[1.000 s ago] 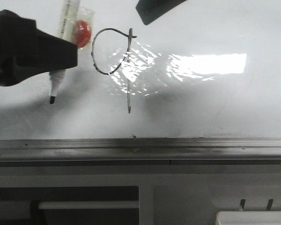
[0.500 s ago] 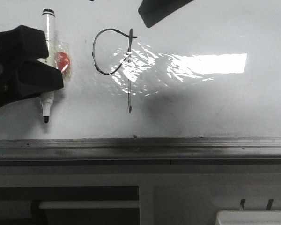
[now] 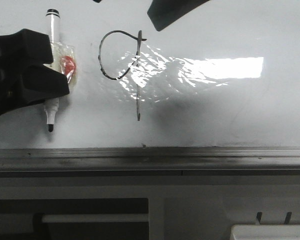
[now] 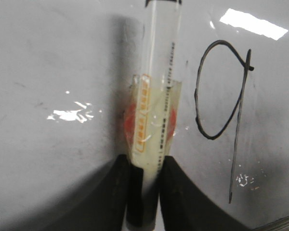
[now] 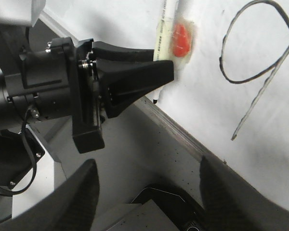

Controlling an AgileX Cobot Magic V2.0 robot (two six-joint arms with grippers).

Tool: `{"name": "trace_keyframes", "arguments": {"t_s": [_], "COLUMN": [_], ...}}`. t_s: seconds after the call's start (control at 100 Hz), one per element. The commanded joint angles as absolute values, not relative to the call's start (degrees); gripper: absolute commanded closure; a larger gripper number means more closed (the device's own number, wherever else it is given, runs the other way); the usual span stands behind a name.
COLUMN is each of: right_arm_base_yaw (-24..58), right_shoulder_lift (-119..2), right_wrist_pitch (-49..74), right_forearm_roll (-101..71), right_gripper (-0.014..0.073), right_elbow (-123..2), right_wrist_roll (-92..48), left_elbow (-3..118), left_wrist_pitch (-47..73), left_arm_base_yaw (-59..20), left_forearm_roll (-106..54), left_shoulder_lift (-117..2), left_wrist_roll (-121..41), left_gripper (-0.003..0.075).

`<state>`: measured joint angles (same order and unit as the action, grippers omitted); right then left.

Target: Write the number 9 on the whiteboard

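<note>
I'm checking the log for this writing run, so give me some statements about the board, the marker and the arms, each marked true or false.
1. A number 9 is already drawn on the whiteboard. True.
2. The left pincer is shut on the marker. True.
3. The marker tip is touching the 9's stem. False: in the front view the tip sits well to the left of the 9, apart from it.
4. The right pincer is holding an eraser. False: its fingers are spread with nothing between them.
5. The marker has a red patch under clear wrapping on its barrel. True.
</note>
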<state>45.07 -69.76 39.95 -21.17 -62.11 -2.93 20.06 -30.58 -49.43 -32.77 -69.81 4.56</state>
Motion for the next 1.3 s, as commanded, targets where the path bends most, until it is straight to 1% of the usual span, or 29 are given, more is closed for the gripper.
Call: {"name": "trace_keyframes", "arguments": {"t_s": [0.0,0.05,0.1,0.33,0.4,0.47,0.51,0.52,0.55,0.6,0.61,0.62,0.63,0.66,0.69,0.72,0.74,0.75,0.94,1.06,1.29], "right_arm_base_yaw": [45.1,45.1,45.1,45.1,45.1,45.1,45.1,45.1,45.1,45.1,45.1,45.1,45.1,45.1,45.1,45.1,45.1,45.1,45.1,45.1,45.1], "right_shoulder_lift": [-68.6,-68.6,-68.6,-68.6,-68.4,-67.3,-65.8,-65.8,-64.3,-61.9,-61.5,-60.7,-60.3,-58.6,-56.4,-54.0,-52.9,-51.9,-36.6,-26.0,-8.3], "right_wrist_pitch": [37.4,37.4,37.4,37.1,36.9,36.4,35.3,35.0,33.9,31.0,30.6,29.8,29.4,27.8,26.2,24.9,24.1,23.5,14.3,9.2,9.0], "right_forearm_roll": [-22.2,-22.2,-22.2,-21.4,-20.3,-19.6,-19.2,-19.1,-19.0,-18.6,-18.6,-18.5,-18.5,-17.9,-17.0,-16.3,-15.9,-15.6,-9.8,-8.9,-8.7], "right_gripper": [0.0202,0.0202,0.0202,0.0204,0.0233,0.0329,0.0421,0.0421,0.0491,0.0595,0.0595,0.063,0.063,0.067,0.0667,0.0665,0.0664,0.0664,0.0664,0.0664,0.0664], "right_elbow": [-63.8,-63.8,-63.8,-63.8,-63.8,-63.5,-62.6,-62.6,-61.7,-59.6,-59.6,-58.9,-58.6,-57.1,-55.2,-53.1,-51.8,-51.4,-39.0,-31.3,-20.6], "right_wrist_roll": [-3.4,-3.4,-3.4,-3.4,-3.4,-3.4,-3.4,-3.4,-3.4,-3.4,-3.4,-3.4,-3.4,-3.4,-3.4,-3.4,-3.4,-3.4,-3.4,-3.4,-3.4], "left_elbow": [21.3,21.3,21.3,21.3,21.3,21.3,21.3,21.3,21.3,21.3,21.3,21.3,21.3,21.3,21.3,21.2,21.0,21.0,17.2,12.8,4.7], "left_wrist_pitch": [-32.8,-32.9,-32.9,-32.8,-32.3,-31.6,-30.9,-30.9,-30.4,-28.5,-28.2,-27.9,-27.3,-26.1,-24.8,-23.2,-22.4,-22.1,-13.9,-12.8,-12.8], "left_arm_base_yaw": [-49.4,-49.4,-49.7,-50.0,-50.0,-50.1,-50.1,-50.1,-50.1,-50.1,-50.1,-50.1,-50.1,-50.1,-50.1,-50.1,-50.1,-50.1,-50.1,-50.1,-50.1], "left_forearm_roll": [-33.5,-33.5,-33.5,-32.8,-32.7,-31.5,-29.7,-28.8,-26.7,-22.6,-22.1,-21.2,-20.8,-19.5,-19.1,-18.7,-18.6,-18.6,-15.3,-13.6,-13.6], "left_shoulder_lift": [-69.6,-69.6,-69.1,-62.7,-59.7,-56.2,-54.1,-53.4,-51.9,-48.9,-48.5,-47.6,-47.1,-44.9,-43.1,-41.0,-40.2,-39.8,-28.8,-22.1,-9.7], "left_wrist_roll": [4.8,4.8,4.8,4.8,4.8,4.8,4.8,4.8,3.9,3.4,3.3,3.4,3.3,2.7,2.2,2.1,2.1,2.1,-0.8,-0.8,-0.8], "left_gripper": [0.0405,0.0357,0.0335,0.033,0.0331,0.0332,0.0337,0.0339,0.0353,0.0411,0.0435,0.0447,0.0475,0.0536,0.0601,0.0683,0.0715,0.0744,0.074,0.074,0.074]}}
